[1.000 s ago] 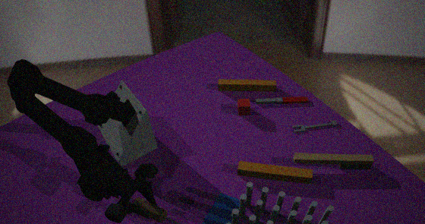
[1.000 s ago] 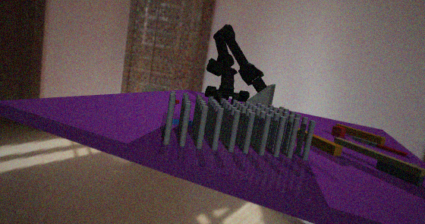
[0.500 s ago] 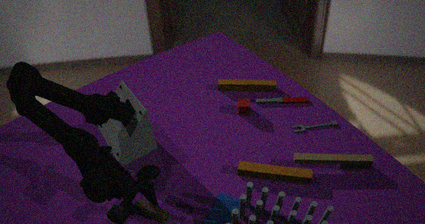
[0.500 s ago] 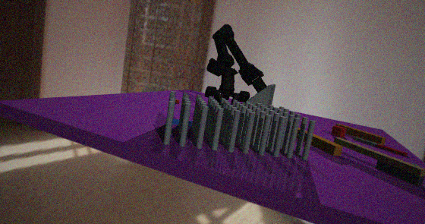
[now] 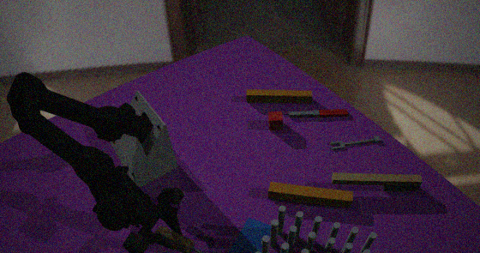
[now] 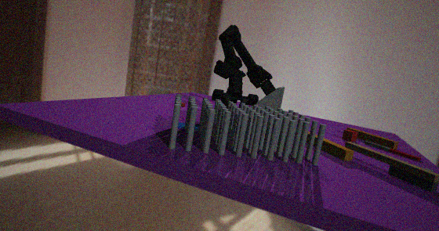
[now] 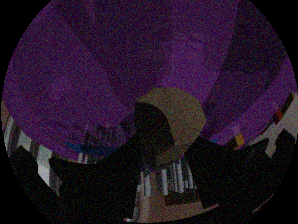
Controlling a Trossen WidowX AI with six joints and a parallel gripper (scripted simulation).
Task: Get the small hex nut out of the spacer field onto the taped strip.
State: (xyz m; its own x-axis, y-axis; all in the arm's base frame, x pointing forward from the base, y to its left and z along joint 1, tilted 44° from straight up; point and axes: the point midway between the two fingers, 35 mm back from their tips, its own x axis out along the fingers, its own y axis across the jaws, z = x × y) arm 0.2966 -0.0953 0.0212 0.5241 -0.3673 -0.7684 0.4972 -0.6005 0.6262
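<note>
My gripper (image 5: 159, 232) (image 7: 161, 135) is shut on a tool with a tan handle (image 5: 177, 240) (image 7: 189, 116). Its working end is out of frame in the top view and unclear elsewhere. The gripper is left of the blue taped strip (image 5: 255, 231) (image 6: 189, 125) in the top view, outside the spacer field. The grey metal spacers (image 5: 281, 220) (image 6: 175, 126) (image 7: 179, 176) stand upright in several rows; those in view look untipped. I cannot make out the hex nut in any view.
A red-handled screwdriver (image 5: 334, 113) and an open-ended wrench (image 5: 359, 143) lie on the table (image 5: 214, 89). Yellow bars (image 5: 279, 96) (image 5: 310, 194), a paler bar (image 5: 377, 179) and a red block (image 5: 275, 120) lie near them. A tilted grey plate (image 5: 160, 158) stands by the arm.
</note>
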